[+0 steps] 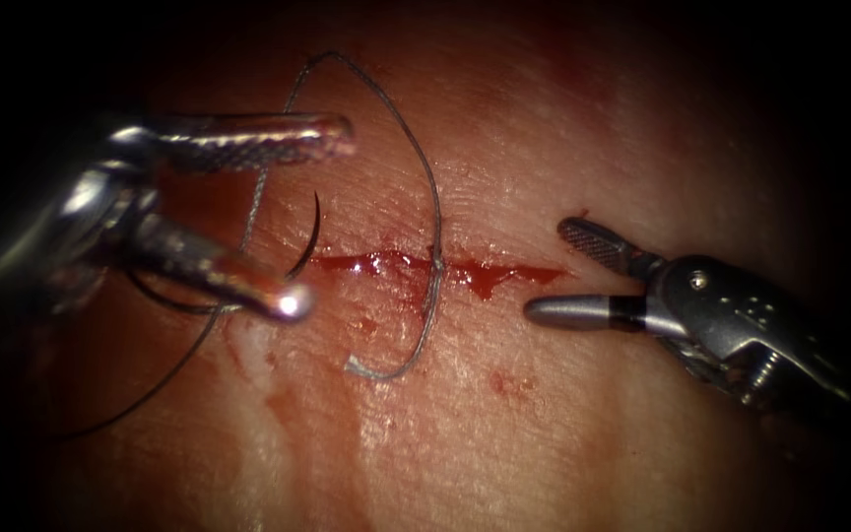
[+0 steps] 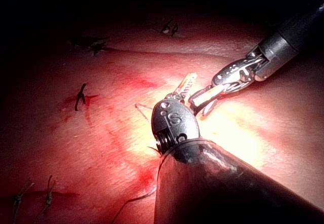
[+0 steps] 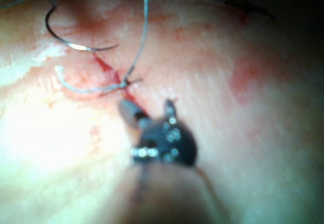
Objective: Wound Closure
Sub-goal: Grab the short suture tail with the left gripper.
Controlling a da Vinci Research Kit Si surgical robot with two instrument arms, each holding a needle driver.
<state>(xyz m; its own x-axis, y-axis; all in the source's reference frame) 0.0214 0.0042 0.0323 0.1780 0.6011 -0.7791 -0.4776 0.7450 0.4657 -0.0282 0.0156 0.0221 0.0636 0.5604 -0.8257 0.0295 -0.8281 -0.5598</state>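
Observation:
The cut (image 1: 425, 266) runs across the tissue (image 1: 563, 433), wet with red fluid. The curved needle (image 1: 309, 241) lies on the tissue at the cut's left end, free of both tools; in the right wrist view the needle (image 3: 76, 45) lies bare on the surface. My left tool (image 1: 319, 217) stands open, its lower jaw across the needle, gripping nothing. A thread (image 1: 416, 158) loops up, passes through the cut near its middle and ends in a short tail (image 1: 357, 368). My right tool (image 1: 546, 271) is open and holds nothing at the cut's right end. The right tool (image 3: 149, 106) points at the stitch (image 3: 124, 84).
A dark strand of thread (image 1: 140, 399) trails off toward the lower left. In the left wrist view, knotted stitches (image 2: 81, 97) with cut ends mark other closed cuts to the left of the left tool's wrist (image 2: 174, 122). A small red spot (image 1: 509, 382) lies below the cut.

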